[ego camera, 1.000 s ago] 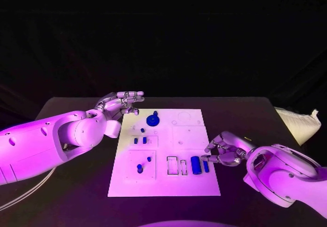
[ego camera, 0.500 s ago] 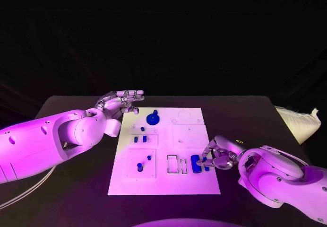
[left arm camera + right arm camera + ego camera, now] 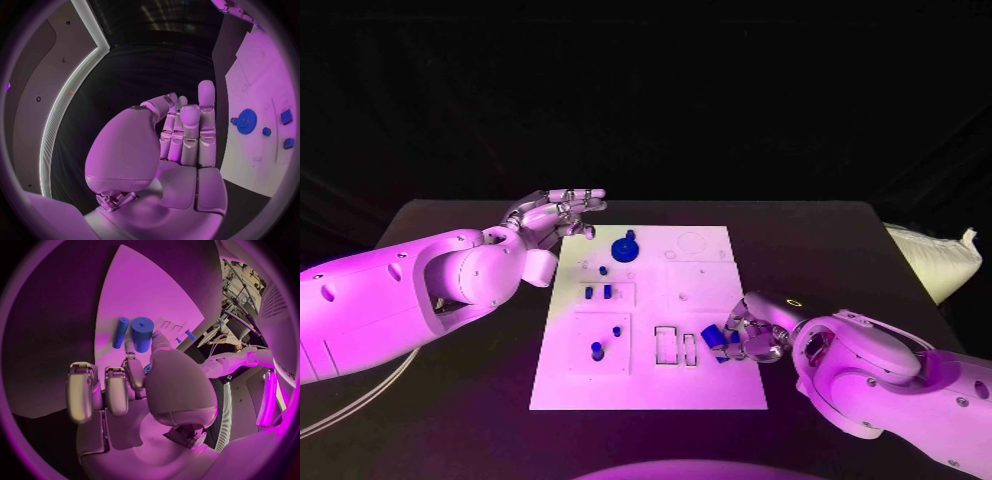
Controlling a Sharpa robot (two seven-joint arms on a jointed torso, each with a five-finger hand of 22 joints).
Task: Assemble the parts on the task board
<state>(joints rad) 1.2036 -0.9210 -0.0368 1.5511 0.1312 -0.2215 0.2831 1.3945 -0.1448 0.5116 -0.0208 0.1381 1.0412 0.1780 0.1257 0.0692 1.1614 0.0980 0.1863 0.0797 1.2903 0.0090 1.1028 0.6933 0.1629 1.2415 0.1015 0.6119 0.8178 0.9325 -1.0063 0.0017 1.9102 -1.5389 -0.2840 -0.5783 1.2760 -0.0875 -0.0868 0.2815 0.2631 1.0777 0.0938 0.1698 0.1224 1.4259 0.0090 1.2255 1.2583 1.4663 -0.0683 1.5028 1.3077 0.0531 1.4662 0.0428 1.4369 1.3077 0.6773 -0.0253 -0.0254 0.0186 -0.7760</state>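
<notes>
My right hand (image 3: 750,335) has slid in from board's edge onto task board (image 3: 646,392); fingertips now pinch thick blue cylinder (image 3: 142,333) at near right corner, thin blue peg (image 3: 120,332) beside; pick begun; left hand (image 3: 560,216) unchanged, empty, fingers loosely apart, past far left corner.

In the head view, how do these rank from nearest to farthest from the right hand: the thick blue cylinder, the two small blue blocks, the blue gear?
1. Thick blue cylinder: at the right hand, by its fingertips.
2. Two small blue blocks: mid-board, left side.
3. Blue gear: far end of the task board, nearer the left hand.
</notes>
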